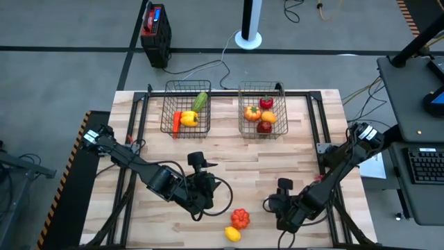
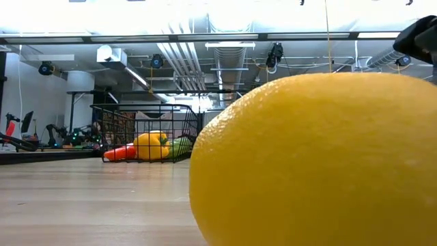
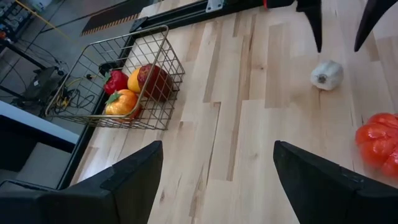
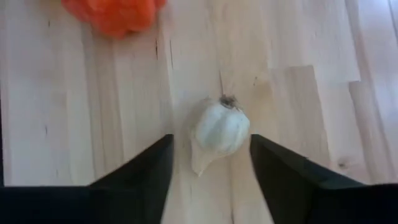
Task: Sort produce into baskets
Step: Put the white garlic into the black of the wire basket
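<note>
Sorted, left basket (image 1: 186,111): I count a green cucumber (image 1: 200,101), a yellow pepper (image 1: 189,118) and an orange-red carrot (image 1: 176,123). All lie inside the wire walls at the far side of the counter (image 1: 229,173).

Sorted, right basket (image 1: 263,111): I count a red pepper (image 1: 266,103), an orange-yellow tomato-like piece (image 1: 252,112), an orange (image 1: 269,117) and a dark red apple (image 1: 264,127). My left wrist view shows the same cluster packed into one end of this basket.

Unsorted, on the counter near its front edge:
- one red-orange tomato (image 1: 240,218), lying between my two arms;
- one lemon (image 1: 232,234), just beside the tomato and nearer the front edge; it fills most of the low view;
- one white garlic bulb (image 4: 220,132), lying on the bare wood directly under my right end effector.

My right end effector (image 4: 211,163): fingers apart, empty, one on each side of the garlic bulb. I cannot tell whether they touch it.

My left end effector (image 3: 217,168): fingers spread wide, empty, held over bare wood left of the tomato, waiting.

Tally: seven pieces binned, three left out. I judge the task well past half done. The garlic bulb looks like the piece in hand, with the tomato and lemon to follow. Which basket the garlic belongs to I judge to be the left one, with the other vegetables.
</note>
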